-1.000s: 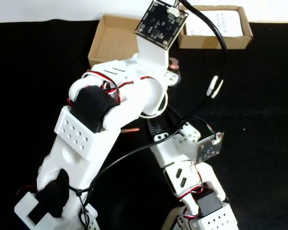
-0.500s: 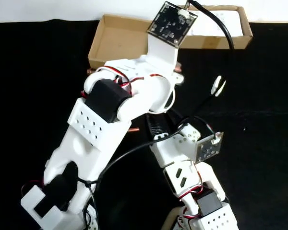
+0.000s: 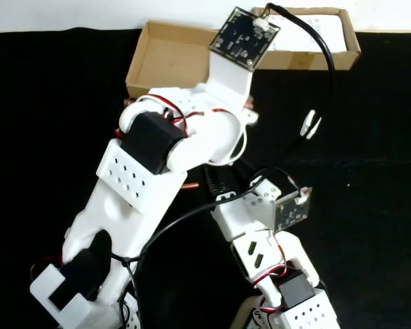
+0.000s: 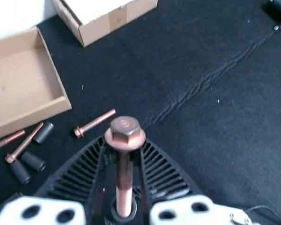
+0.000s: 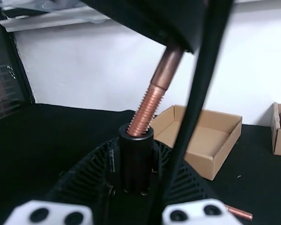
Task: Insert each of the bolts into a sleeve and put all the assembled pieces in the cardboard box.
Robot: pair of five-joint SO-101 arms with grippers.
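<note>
1. Left gripper (image 4: 124, 143): black ribbed fingers are clamped on a copper hex-head bolt (image 4: 125, 131). The shank runs between the fingers and the hex head sticks out past the tips.
2. Right gripper (image 5: 136, 150): closed around a black cylindrical sleeve (image 5: 136, 164), with the sleeve's open end pointing out past the fingertips.
3. Right wrist view: the threaded end of the held bolt sits in the sleeve's mouth. The bolt is tilted off the sleeve's axis. Can't tell how deep it goes.
4. High view: the two arms meet mid-table over the black cloth (image 3: 48, 137). The left arm is the big white one stretched toward the far side; the right arm is lower, with its fingers under the left arm's wrist.
5. Open brown cardboard box (image 3: 166, 65) sits at the far edge of the cloth, partly behind the left arm.
6. Left wrist view, on the cloth just beside that box:
   - Three loose copper bolts (image 4: 94, 123) (image 4: 24, 141) (image 4: 7, 139), all lying flat.
   - Three loose black sleeves (image 4: 43, 132) (image 4: 33, 160) (image 4: 19, 171), all lying on their sides, none with a bolt in it.
7. Second cardboard box with white contents (image 3: 315, 41) is next to the open one, at the far right.
8. Black cable (image 3: 325, 75) loops from the left wrist camera down past both arms.
</note>
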